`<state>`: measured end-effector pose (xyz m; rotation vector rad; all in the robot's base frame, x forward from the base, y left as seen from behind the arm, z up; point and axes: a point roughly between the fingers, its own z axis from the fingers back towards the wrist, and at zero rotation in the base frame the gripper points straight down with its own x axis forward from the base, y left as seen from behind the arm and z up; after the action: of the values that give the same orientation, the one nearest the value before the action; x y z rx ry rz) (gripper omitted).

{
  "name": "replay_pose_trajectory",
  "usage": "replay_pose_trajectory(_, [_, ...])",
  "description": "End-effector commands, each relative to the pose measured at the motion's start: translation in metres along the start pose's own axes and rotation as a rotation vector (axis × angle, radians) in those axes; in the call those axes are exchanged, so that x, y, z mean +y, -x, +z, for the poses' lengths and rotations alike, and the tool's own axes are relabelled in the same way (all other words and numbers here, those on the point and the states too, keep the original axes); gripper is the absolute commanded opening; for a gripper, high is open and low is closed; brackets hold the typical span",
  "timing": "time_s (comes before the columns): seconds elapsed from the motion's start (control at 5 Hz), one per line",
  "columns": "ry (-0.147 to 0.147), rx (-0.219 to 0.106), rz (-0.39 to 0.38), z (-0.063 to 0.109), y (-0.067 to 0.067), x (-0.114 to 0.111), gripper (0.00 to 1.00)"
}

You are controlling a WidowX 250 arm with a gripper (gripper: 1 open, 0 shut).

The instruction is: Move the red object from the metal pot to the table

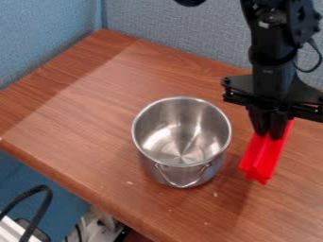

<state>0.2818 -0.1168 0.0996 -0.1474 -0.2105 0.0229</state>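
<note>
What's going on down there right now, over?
Gripper shut on the red object. Red object out of the metal pot, lower end above the table beside it. Pot empty. Nothing in the way.

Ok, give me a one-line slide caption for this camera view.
Tool shut on the red object, its lower end above the table beside the empty metal pot.

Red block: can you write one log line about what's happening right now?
gripper: shut on red block | red block: outside metal pot, lower end above the table | pot: empty | release: not yet
</note>
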Motion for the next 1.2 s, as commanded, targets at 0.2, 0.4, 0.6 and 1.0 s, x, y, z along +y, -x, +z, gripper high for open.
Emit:
replay_pose_trajectory(0.2, [0.005,-0.028,0.022,-0.005,-0.010,-0.001,0.00])
replay_pose_trajectory(0.4, [0.012,-0.038,0.038,-0.007,-0.012,-0.001,0.00])
replay_pose_trajectory(0.6, [0.011,-0.043,0.043,-0.008,-0.013,-0.001,0.00])
replay_pose_trajectory(1.0, [0.004,-0.050,0.044,-0.010,-0.015,-0.001,0.00])
